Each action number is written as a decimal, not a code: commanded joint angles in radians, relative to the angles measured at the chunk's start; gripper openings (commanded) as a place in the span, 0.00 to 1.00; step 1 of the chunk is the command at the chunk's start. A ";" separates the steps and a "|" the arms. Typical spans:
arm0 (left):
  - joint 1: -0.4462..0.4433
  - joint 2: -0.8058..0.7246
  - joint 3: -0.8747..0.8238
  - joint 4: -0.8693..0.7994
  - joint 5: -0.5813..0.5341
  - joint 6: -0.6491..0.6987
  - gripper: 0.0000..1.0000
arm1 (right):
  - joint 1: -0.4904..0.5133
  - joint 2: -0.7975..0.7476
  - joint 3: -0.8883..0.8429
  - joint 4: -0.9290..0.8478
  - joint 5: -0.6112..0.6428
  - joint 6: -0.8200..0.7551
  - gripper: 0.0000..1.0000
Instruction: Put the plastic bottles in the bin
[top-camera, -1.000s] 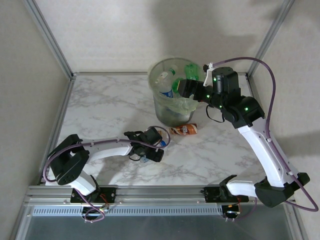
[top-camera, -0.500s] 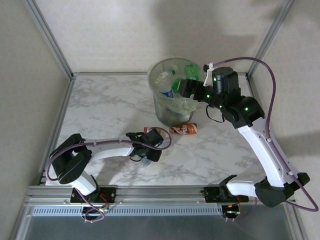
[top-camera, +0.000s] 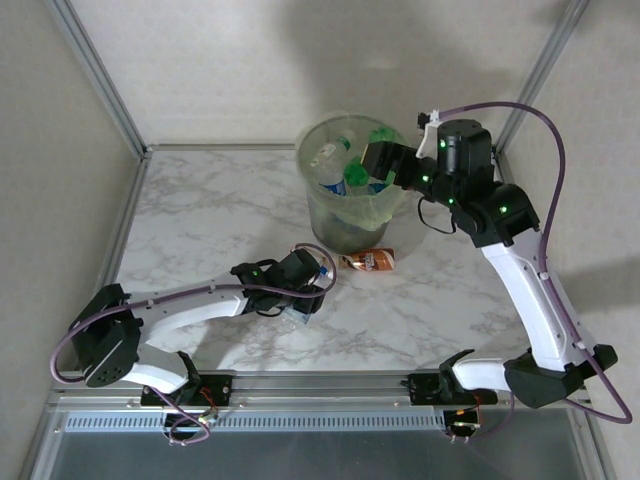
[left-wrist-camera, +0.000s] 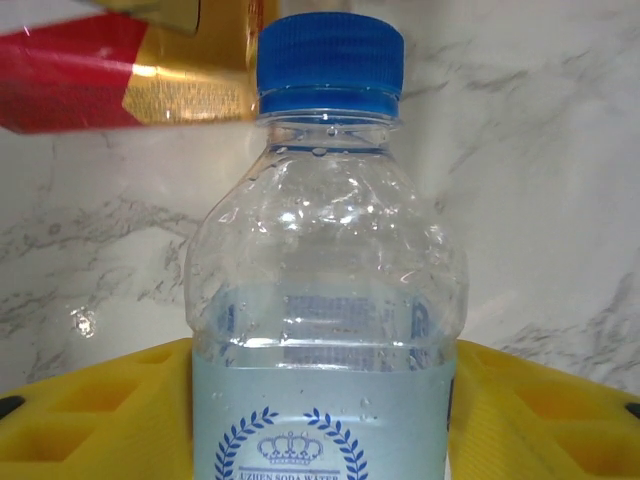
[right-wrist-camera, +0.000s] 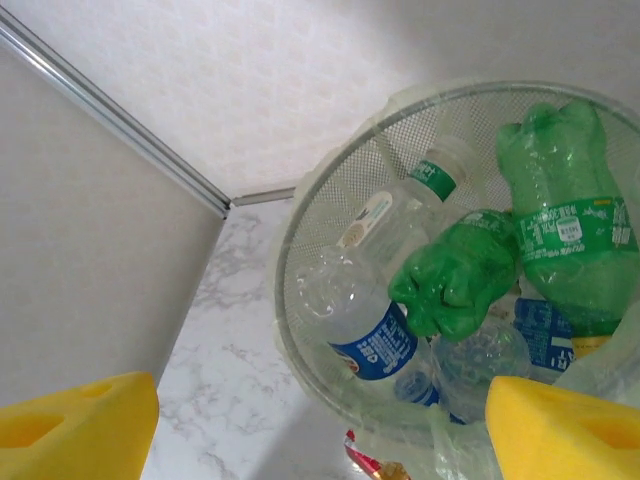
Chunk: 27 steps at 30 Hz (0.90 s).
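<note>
The top external camera is looking down from above and behind the 2 arm bases, taking in the whole table (top-camera: 200, 210) from well back. The left wrist camera is looking low across the table, very close to a clear bottle (left-wrist-camera: 325, 300). The right wrist camera is looking down into the bin (right-wrist-camera: 300, 215) from near above. The top view is sharing that bottle and bin with them.

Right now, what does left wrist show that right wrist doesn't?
Left wrist: clear blue-capped bottle clamped in the left gripper, red-gold can lying behind it. Right wrist: bin holding green bottles and a blue-labelled bottle, below the open right gripper. Both: marble table, yellow pads.
</note>
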 joint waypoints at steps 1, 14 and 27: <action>-0.011 -0.036 0.053 -0.029 0.005 0.031 0.57 | -0.006 0.015 0.026 -0.024 -0.062 0.004 0.85; -0.013 -0.109 0.532 -0.162 -0.016 0.109 0.61 | -0.015 0.169 0.202 -0.200 -0.284 -0.038 0.85; -0.012 -0.036 0.734 -0.171 0.009 0.164 0.62 | 0.008 0.183 0.185 -0.174 -0.343 -0.025 0.74</action>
